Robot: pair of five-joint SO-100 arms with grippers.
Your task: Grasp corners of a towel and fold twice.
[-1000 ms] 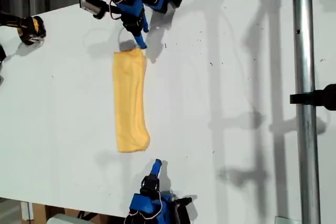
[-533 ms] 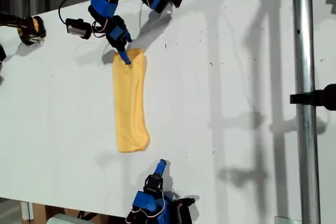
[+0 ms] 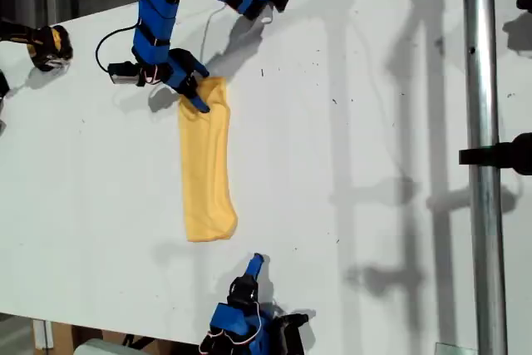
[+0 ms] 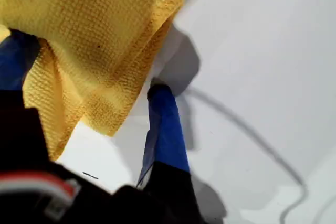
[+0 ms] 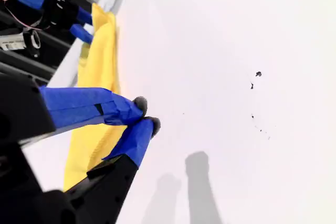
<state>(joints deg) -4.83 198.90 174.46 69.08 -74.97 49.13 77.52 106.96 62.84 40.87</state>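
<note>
The towel (image 3: 206, 168) lay on the white counter (image 3: 374, 122), folded into one long narrow strip. Its long axis ran from the counter's near edge, at the exterior view's bottom, straight toward the far edge. The near end was rounded and flat.

Just short of that near end, my second gripper (image 3: 255, 262) hovered over bare counter. It pointed along the strip, its blue fingers (image 5: 131, 109) pressed tip to tip on nothing.

At the far end, the first arm reached down from the far edge, elbow high. My first gripper (image 3: 195, 97) sat at the far corner (image 3: 214, 87). Its fingers (image 4: 165, 124) stood spread with a puckered fold of cloth between them. One finger was tucked behind the fabric, and I could not tell that they pinched it.

A metal pole (image 3: 478, 155) crossed the exterior view's right, well apart. A yellow-and-black object (image 3: 50, 46) sat by the far edge, at the exterior view's left.
</note>
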